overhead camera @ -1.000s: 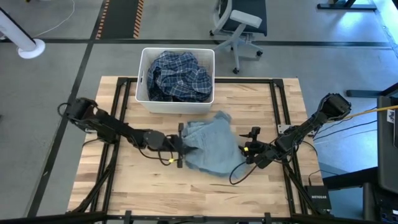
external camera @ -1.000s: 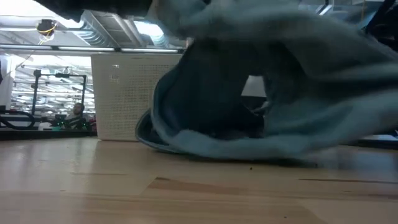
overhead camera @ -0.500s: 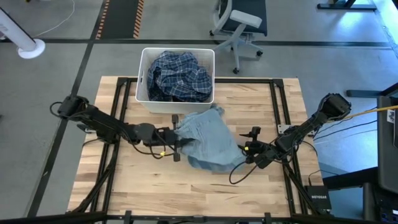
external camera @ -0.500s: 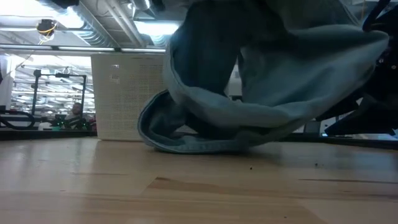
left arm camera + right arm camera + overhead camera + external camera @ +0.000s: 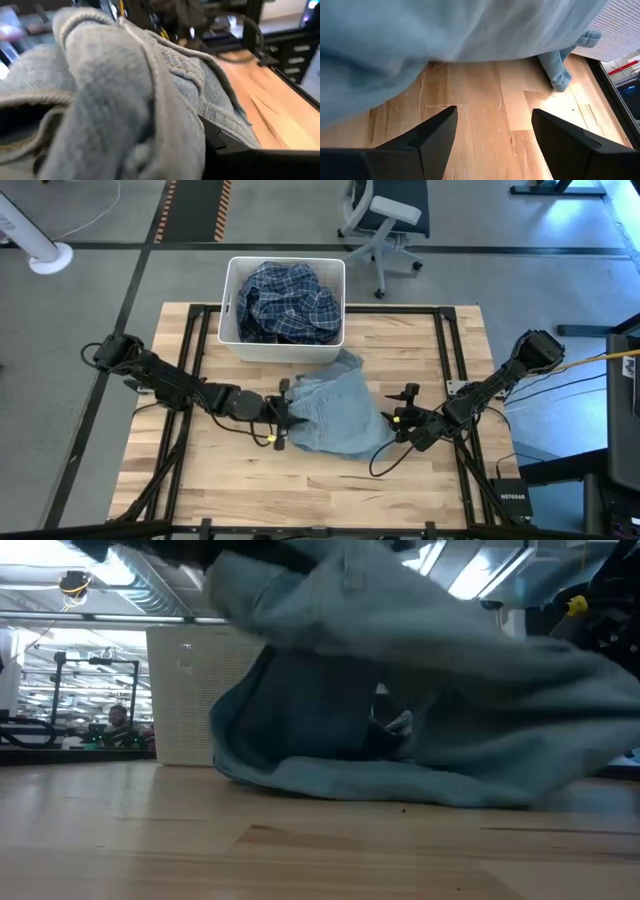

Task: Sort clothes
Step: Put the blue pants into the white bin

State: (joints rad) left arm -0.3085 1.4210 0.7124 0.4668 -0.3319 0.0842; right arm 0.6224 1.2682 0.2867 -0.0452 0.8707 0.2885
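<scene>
A light blue denim piece (image 5: pixel 338 412) lies crumpled at the table's middle, just in front of the white bin (image 5: pixel 232 330); in the low view the denim piece (image 5: pixel 420 720) has its left side raised and its lower edge on the wood. A navy-white plaid shirt (image 5: pixel 288 302) fills the bin. My left gripper (image 5: pixel 288 418) is at the denim's left edge, shut on it. My right gripper (image 5: pixel 402 421) stands open beside the denim's right edge; in its wrist view the right gripper (image 5: pixel 492 142) has bare wood between its fingers and the cloth just ahead. My left gripper holds the denim piece by its left edge (image 5: pixel 298 416), coming nearly level from the table's left. In its wrist view bunched folds with a seam (image 5: pixel 170 95) drape over the fingers and hide the place of contact. The held side is raised; the rest lies slack on the table.
The white bin (image 5: pixel 190 690) stands at the table's far middle. Black frame rails (image 5: pixel 200 340) run along the table's sides. A cable (image 5: pixel 380 462) loops near my right gripper. An office chair (image 5: pixel 385 220) is beyond the far edge. Bare wood lies along the near edge.
My left gripper drew the denim's left edge up and toward the table's left, then came back toward the near edge and lower, still shut on it. The denim rose off the wood on that side, then sagged and spread out again; its right part stayed on the table.
</scene>
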